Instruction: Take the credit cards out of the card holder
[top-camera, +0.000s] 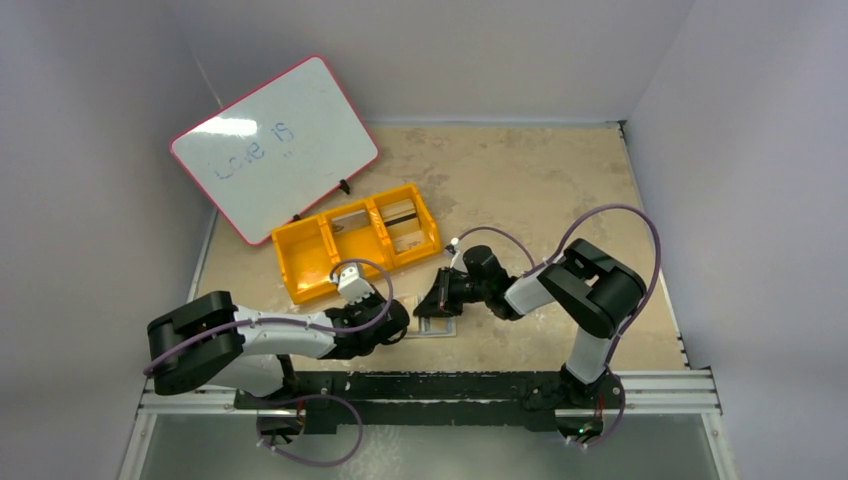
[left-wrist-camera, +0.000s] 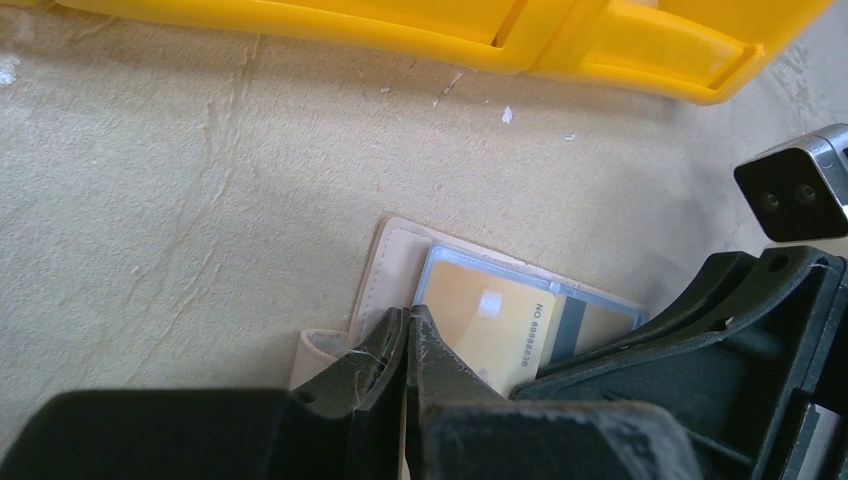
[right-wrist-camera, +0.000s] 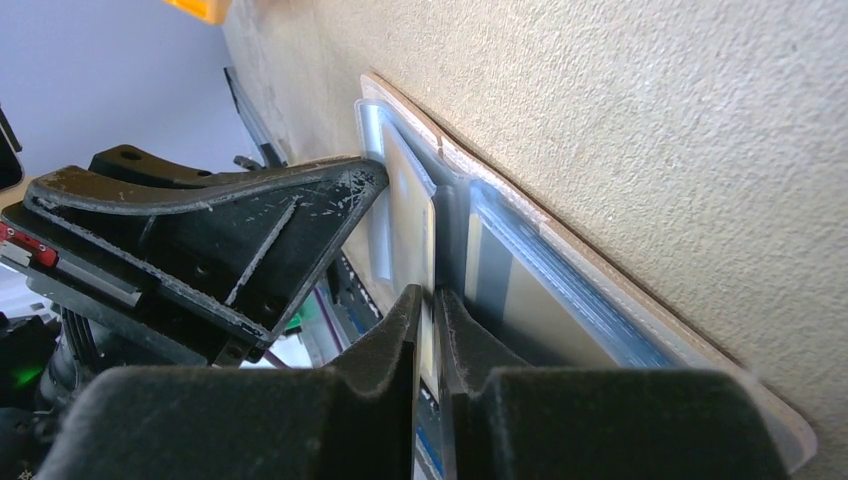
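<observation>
- Nearest me, the two arms stood bolted side by side on a rail at the near edge of the bench (top-camera: 540, 190). Both were bent inward toward its middle.
- Just ahead of the arm bases, the card holder (left-wrist-camera: 385, 265) lay open and flat on the bench, its light-blue inner panels facing up, with a tool on either side of it.
- The left tool (left-wrist-camera: 406, 320) was clenched, fingers tight together with nothing between them. Its tips rested on the holder where the tan border met a blue panel.
- A tan card (left-wrist-camera: 490, 325) lay flat against that blue panel, just beside the left tool's tips. I could not tell whether it sat tucked in its pocket or partly out.
- The right tool (right-wrist-camera: 432, 298) reached in low from the right. Its fingers were drawn almost together, leaving only a thin slit, and they pinched the edge of the card.
- The two tools crowded close over the holder; I could not tell if they touched each other.
- Farther back and a little left sat a yellow bin (top-camera: 300, 262), set at an angle, near the holder but apart from it. Its middle and right compartments held something flat that I could not make out.
- Farthest off, at the back left, a pink-rimmed whiteboard (top-camera: 275, 150) stood propped at a tilt, with faint handwriting on it.
</observation>
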